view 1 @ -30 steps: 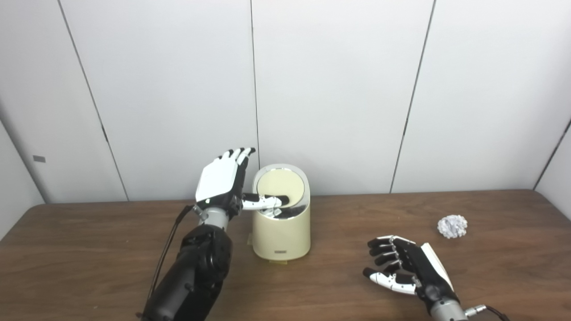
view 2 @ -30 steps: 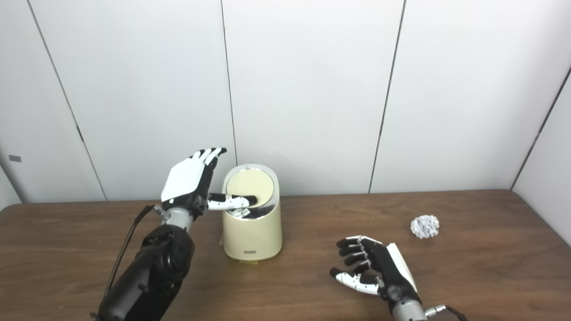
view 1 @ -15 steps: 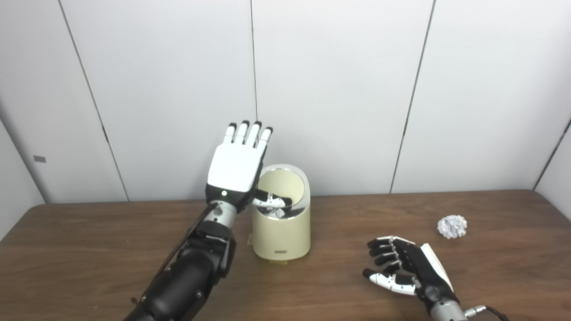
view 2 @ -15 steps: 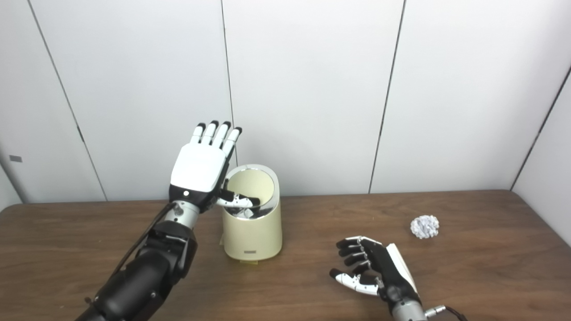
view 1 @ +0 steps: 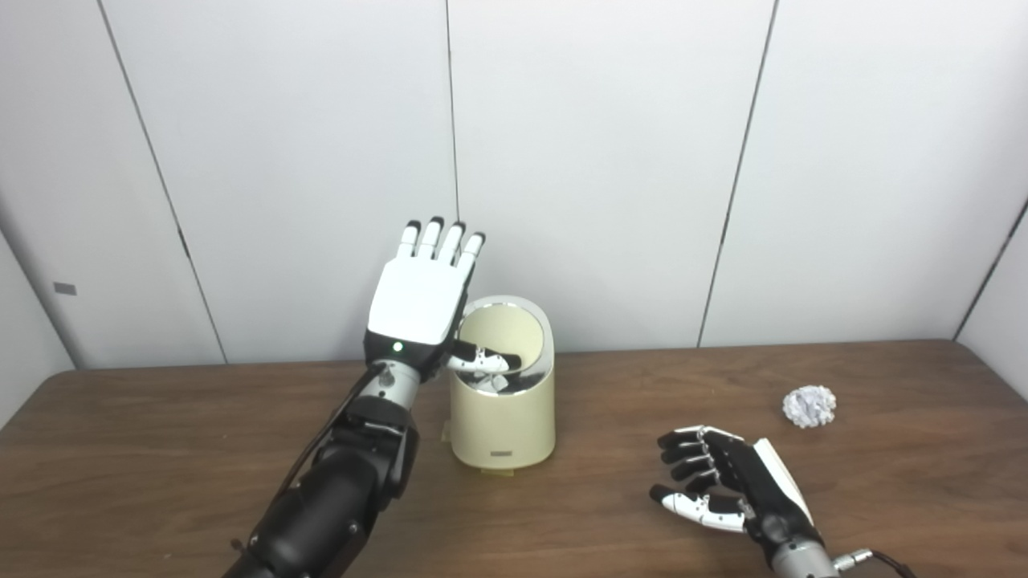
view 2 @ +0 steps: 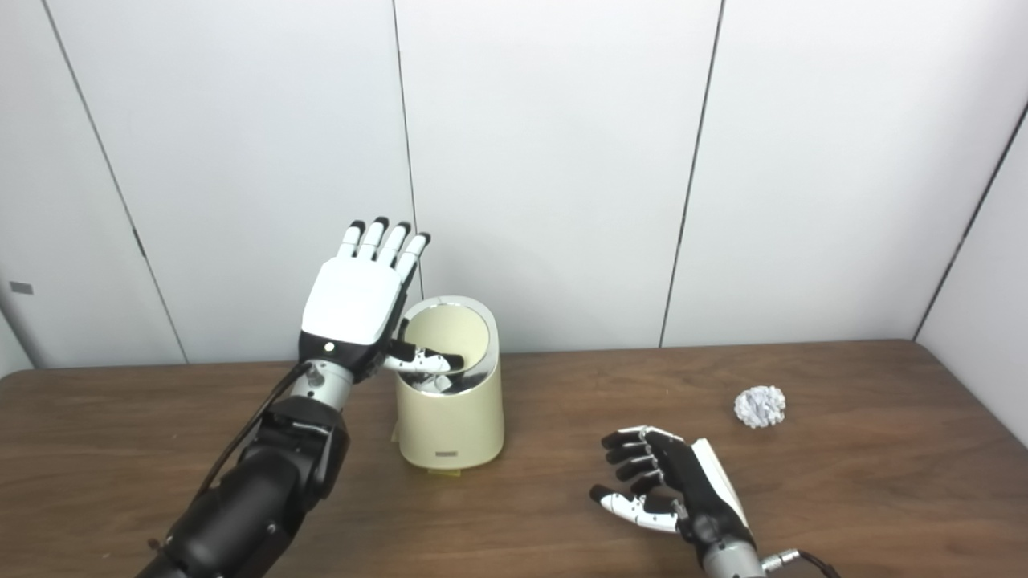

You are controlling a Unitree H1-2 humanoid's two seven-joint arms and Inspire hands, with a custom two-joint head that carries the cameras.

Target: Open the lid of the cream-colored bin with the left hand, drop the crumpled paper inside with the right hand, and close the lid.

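Observation:
The cream-colored bin [view 1: 502,421] stands on the table left of the middle. Its round lid [view 1: 498,335] is tipped back, so the dark opening shows at the front of the top. My left hand [view 1: 419,305] is upright beside the bin's left rim, fingers straight and pointing up, with its thumb [view 1: 480,359] reaching across into the opening and resting against the lid. It grips nothing. My right hand [view 1: 727,486] rests low over the table at the front right, open and empty, fingers loosely curled. The crumpled paper [view 1: 809,405] lies on the table at the far right, apart from both hands.
The brown wooden table [view 1: 161,457] runs the width of the view, with white wall panels [view 1: 602,160] right behind the bin. A small yellowish tab [view 1: 445,431] shows at the bin's left base.
My left hand has turned from tilted sideways to upright and risen a little, its thumb staying in the bin's top. The lid has tipped further open. The camera shifted slightly; the right hand stayed.

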